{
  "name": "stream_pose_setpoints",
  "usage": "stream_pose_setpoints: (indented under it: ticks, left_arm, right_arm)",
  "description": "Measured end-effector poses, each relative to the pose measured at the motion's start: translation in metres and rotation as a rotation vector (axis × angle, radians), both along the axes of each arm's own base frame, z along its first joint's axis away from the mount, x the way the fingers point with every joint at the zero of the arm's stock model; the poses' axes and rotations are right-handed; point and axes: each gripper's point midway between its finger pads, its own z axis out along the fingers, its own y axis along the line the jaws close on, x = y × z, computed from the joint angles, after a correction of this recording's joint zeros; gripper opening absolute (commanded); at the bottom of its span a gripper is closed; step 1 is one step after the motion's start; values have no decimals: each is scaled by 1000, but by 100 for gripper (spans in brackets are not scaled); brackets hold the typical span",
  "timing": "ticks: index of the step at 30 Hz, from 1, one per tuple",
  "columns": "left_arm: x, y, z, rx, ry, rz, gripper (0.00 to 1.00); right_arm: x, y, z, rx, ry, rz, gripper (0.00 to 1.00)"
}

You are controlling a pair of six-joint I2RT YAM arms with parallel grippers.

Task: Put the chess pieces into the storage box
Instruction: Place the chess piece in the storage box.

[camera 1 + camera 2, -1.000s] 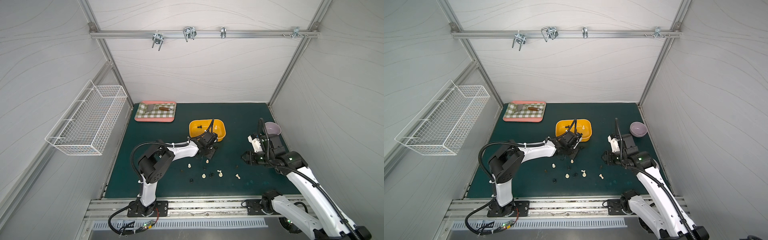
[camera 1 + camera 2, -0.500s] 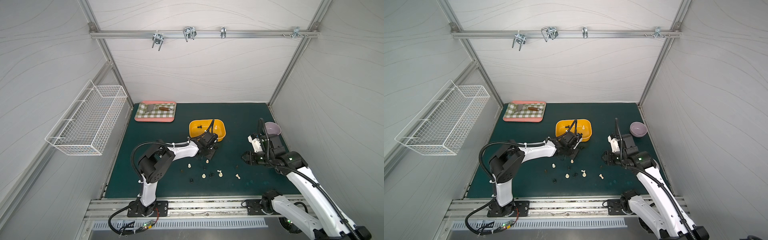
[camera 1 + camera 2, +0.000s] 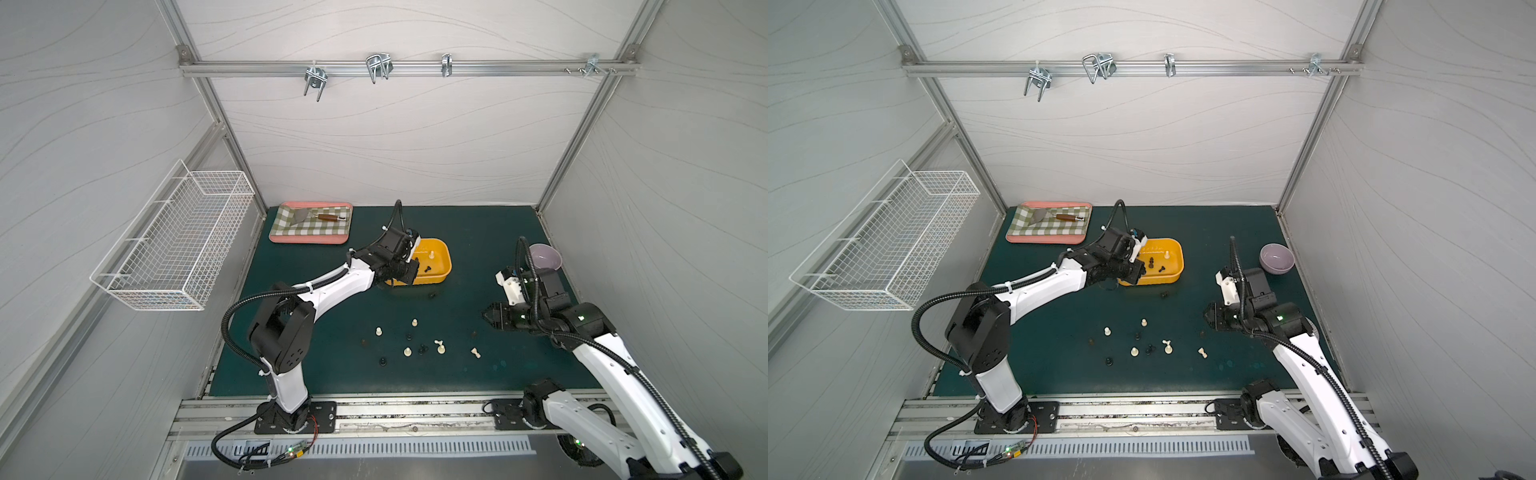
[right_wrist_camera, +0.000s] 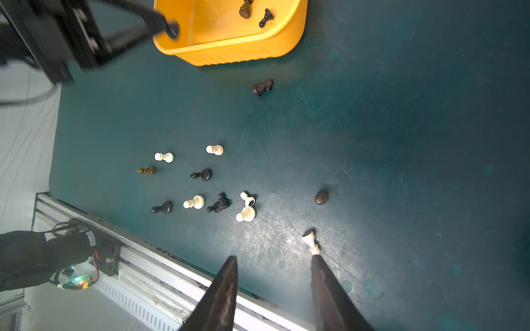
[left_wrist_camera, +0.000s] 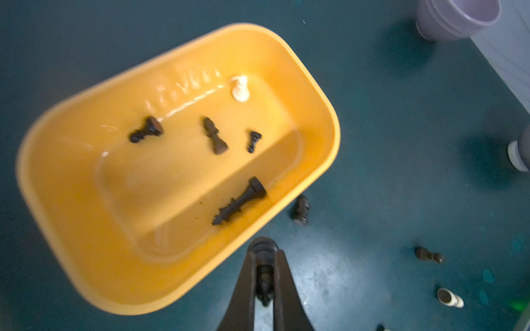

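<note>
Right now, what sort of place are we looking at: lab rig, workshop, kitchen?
Most likely a robot test cell, not a home. White panel walls on aluminium framing box it in, the left arm and right arm are bolted to a front rail, and the work surface is a green mat.

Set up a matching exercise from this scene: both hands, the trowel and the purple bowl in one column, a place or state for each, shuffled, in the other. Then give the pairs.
Column A
1. left hand
2. right hand
3. trowel
4. purple bowl

Column B
a. on the green mat, beside the right arm
b. open, holding nothing
c. lying on the checkered tray
d. shut on a black chess piece

Pairs: 1-d, 2-b, 3-c, 4-a
</note>
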Motion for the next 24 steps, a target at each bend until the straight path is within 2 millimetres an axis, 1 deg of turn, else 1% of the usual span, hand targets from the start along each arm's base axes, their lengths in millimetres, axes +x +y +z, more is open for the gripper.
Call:
stream_pose_setpoints:
  ticks: [3,6,8,10,12,16,19,24]
  left_arm:
    - [22,19,11,4,-3,58,6]
    - [40,32,9,26,3,100,6]
    - [44,37,-1,46,22,109,7]
    - [43,39,-15,72,55,110,7]
    - [42,40,-30,98,90,105,7]
    - [44,40,-51,136,132,94,8]
    - [50,40,-61,161,145,88,8]
    - [62,38,-66,169,146,88,10]
  right_arm:
    - [0,0,0,0,0,-1,44]
    - [0,0,-1,2,4,-6,44]
    - [-2,-1,-3,1,6,-7,44]
    - [-3,-1,-4,1,7,-7,44]
    - [-3,-2,-4,1,6,-7,44]
    - [-3,-2,-3,2,2,-8,44]
    - [-3,-2,-3,3,0,-8,44]
    - [-4,-2,-3,4,-1,-9,44]
